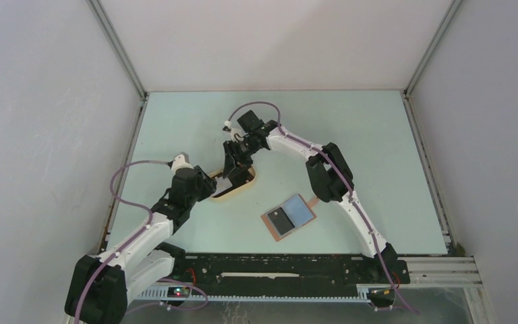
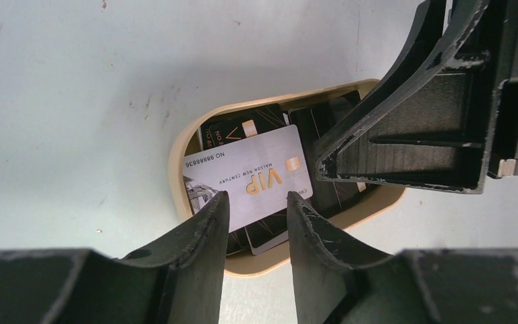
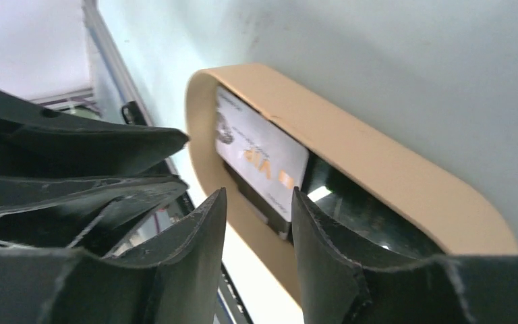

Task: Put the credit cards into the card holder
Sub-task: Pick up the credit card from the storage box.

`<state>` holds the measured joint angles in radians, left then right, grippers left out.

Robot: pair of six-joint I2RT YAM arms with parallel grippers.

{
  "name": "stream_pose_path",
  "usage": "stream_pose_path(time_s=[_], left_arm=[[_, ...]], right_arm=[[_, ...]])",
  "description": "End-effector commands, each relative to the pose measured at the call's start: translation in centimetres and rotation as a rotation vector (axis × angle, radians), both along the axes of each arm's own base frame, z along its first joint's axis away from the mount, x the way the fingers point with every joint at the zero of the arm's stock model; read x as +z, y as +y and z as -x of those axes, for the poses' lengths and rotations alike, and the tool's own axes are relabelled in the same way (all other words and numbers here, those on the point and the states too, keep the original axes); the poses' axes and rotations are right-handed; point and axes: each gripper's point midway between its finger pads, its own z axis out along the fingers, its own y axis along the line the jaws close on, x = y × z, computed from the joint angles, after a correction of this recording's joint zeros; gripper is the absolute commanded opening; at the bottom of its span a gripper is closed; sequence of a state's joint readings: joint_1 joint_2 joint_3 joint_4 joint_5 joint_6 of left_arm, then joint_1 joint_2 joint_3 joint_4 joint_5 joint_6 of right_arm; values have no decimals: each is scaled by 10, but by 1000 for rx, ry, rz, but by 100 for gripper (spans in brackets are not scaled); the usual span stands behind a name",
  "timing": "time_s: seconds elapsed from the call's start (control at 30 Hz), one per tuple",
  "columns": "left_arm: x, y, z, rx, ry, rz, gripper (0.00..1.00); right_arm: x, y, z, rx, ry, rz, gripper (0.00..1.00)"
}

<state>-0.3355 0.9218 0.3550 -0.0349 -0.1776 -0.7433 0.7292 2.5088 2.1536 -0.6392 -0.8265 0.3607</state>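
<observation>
- A flat silver card with gold VIP letters lies on top of some thin black cards. They are all inside a tan oval tray on the pale green table.
- The left gripper hangs right over the near long side of the silver card. Its two dark fingers are partly open and hold nothing.
- The right gripper is at the same tray, over the end with the black cards. Its fingers are partly open too, with nothing between them.
- The silver card's long side runs across the left gripper's gap, from one finger to the other (the card is longer than the gap).
- One side of the silver card may be tipped up against the tray wall, but the right wrist view is too close to be sure.
- The reddish-brown leather card holder lies open and flat, well away from the tray, on the right arm's side. A dark card sits on its light blue inside.
- The left gripper looks nearer the silver card, but I think the right one should pick it up.
</observation>
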Motion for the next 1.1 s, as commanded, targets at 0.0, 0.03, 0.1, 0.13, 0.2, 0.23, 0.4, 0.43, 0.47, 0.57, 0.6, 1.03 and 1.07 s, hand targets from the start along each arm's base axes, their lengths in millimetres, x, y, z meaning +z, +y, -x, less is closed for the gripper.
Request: stream_pose_path(time_s=[0.0, 0.03, 0.1, 0.13, 0.2, 0.23, 0.4, 0.43, 0.47, 0.57, 0.6, 1.03, 1.07], left_arm=[[-2, 2, 1, 12, -14, 18, 42], [-2, 2, 1, 12, -14, 18, 42], [-2, 3, 1, 14, -13, 18, 42], [-3, 3, 1, 14, -13, 19, 42], [-3, 3, 1, 15, -13, 19, 42], [-2, 2, 1, 13, -16, 20, 42], [-3, 2, 1, 12, -13, 20, 42], [-3, 2, 1, 12, -12, 21, 42], [-3, 3, 1, 12, -13, 20, 42], [-3, 3, 1, 13, -13, 21, 42], [-3, 2, 1, 11, -11, 21, 42], [-4, 3, 1, 11, -9, 23, 41], [-4, 3, 1, 12, -8, 23, 41]], right_arm=[[4, -6, -15, -4, -132, 48, 51], [1, -6, -15, -3, -130, 53, 52], [-4, -6, -15, -3, -123, 60, 53], [-7, -6, -15, -1, -117, 62, 53], [-9, -5, -13, 3, -104, 60, 54], [-10, -5, -12, 7, -93, 55, 53], [-9, 2, -1, 28, -22, 14, 53], [-10, 3, 1, 28, -6, 12, 53], [-10, 3, 2, 28, 3, 9, 53], [-15, 4, 3, 25, 18, 14, 53], [-16, 4, 3, 22, 19, 18, 52], [-18, 10, 13, 29, 121, -19, 52], [-15, 11, 14, 32, 130, -28, 52]])
